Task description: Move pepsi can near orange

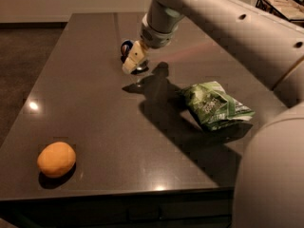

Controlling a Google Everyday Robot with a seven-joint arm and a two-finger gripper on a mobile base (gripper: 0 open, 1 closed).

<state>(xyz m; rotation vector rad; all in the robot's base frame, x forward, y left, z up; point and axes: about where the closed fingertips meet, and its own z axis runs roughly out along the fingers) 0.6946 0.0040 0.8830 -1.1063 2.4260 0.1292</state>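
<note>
Camera view, single frame.

Hidden / cut off:
- Tool [134, 60] sat low over the far part of the counter [95, 103], right on top of the pepsi can [126, 46].
- The can was mostly covered by the tool. Only a small dark-blue patch with a bit of red and white showed at the tool's far, picture-left edge, and the can's silver end at its picture-right edge.
- Couldn't tell whether the can lay flat or stood up, or whether the tool touched it.
- Tool state: couldn't tell if it was wide, narrow or holding the can. Its pale-yellow tip read as one block from this angle.
- Arm [228, 23] came in from the upper right and was cut off by the frame edge. The robot body [273, 175] filled the lower right corner and hid that corner of the counter.
- The tool and arm threw a dark shadow on the counter, just nearer the camera than the tool, running toward the green snack bag [214, 106].
- Slatted crate-like object [282, 4] sat beyond the arm in the top right corner, cropped and unidentifiable.

Labels / writing:
- Can: logo colours only, no legible text.
- Bag: pale print on crumpled green foil, unreadable.

Positions relative to the tool:
- Orange [56, 159] lay well apart from the tool, much nearer the camera and to picture-left, close to the counter's front edge.
- Bag lay to picture-right of the tool and nearer the camera, apart from it.
</note>
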